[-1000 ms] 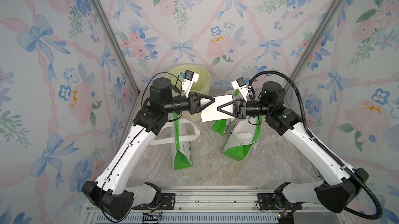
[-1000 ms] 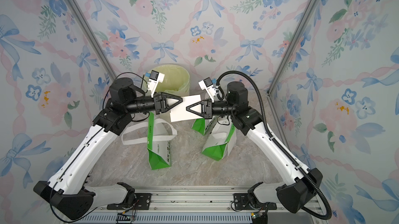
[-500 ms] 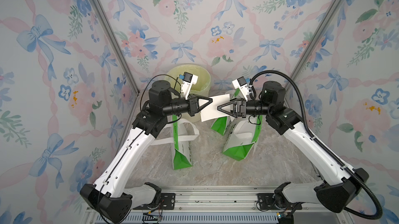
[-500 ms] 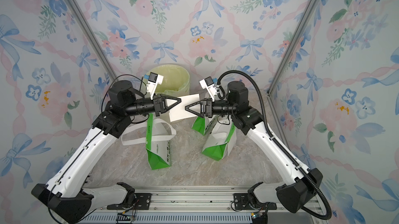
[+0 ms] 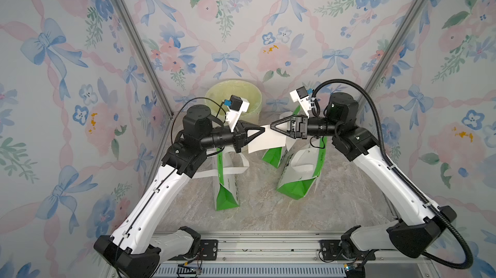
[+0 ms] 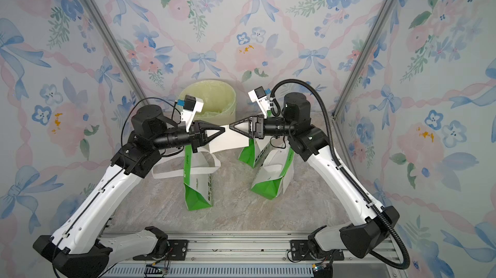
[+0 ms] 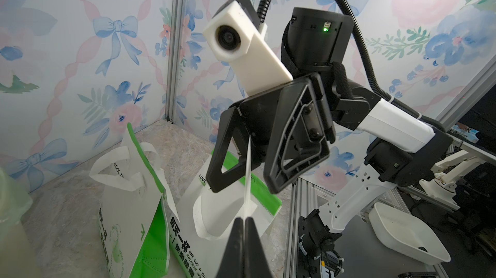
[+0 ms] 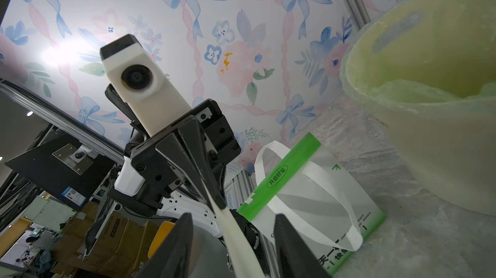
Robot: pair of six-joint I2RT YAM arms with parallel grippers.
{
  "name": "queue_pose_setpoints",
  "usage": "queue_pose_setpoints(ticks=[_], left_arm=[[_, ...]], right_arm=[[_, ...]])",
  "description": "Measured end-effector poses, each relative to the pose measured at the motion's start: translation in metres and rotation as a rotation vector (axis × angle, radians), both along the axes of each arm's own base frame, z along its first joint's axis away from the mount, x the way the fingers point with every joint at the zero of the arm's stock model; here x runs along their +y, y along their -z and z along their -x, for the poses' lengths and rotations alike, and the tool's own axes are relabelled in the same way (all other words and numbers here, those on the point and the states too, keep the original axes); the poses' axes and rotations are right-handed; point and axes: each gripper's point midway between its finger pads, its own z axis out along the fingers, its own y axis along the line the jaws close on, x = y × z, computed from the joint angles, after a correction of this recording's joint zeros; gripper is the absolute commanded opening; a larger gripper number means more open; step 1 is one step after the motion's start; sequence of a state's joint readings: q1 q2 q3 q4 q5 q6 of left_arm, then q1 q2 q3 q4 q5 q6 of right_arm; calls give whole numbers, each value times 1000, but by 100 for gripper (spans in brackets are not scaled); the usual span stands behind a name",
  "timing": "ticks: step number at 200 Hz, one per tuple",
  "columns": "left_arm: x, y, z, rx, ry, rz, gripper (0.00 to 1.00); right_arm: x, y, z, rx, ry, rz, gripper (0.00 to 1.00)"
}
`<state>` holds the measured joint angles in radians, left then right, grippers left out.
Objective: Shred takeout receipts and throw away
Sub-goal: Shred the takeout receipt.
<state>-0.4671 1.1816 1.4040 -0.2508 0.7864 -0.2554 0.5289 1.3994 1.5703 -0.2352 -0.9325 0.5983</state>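
Marbled grey-beige tabletop (image 5: 268, 217). At back centre: pale yellow-green bin (image 5: 252, 94) with liner, against rear wall. In front: three green-and-white bags, standing. Left bag (image 5: 226, 182) alone; right bag (image 5: 298, 180) and smaller-looking third bag (image 5: 272, 157) close together.

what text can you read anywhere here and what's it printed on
"开启好运": green band of one bag
"每天一杯", "ONE CUP A DA", "SADNESS GO", the last two cut off: face of a second bag
"COOL T", cut off: top of a third bag
receipt: no print visible
bag print in both top views: too small to read
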Motion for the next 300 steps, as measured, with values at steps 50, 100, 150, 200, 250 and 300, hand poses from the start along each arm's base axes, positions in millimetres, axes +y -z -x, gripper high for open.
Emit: queue_pose_setpoints(ticks=[50, 100, 150, 200, 250, 300], left_arm=[[-1, 0, 1, -19, 10, -5, 0], [-1, 1, 1, -25, 12, -9, 0], [-2, 4, 2, -29, 23, -14, 0], [0, 7, -4, -39, -11, -25, 13], [1, 7, -8, -44, -34, -29, 18], [1, 7, -7, -36, -31, -26, 7]], right_arm=[[6, 6, 3, 28, -23, 12, 30], [7, 4, 5, 46, -33, 4, 27], [9, 2, 7, 59, -44, -6, 0], [11, 6, 4, 67, -44, 0, 0], [12, 7, 6, 67, -50, 4, 0], [12, 7, 6, 70, -50, 7, 0]])
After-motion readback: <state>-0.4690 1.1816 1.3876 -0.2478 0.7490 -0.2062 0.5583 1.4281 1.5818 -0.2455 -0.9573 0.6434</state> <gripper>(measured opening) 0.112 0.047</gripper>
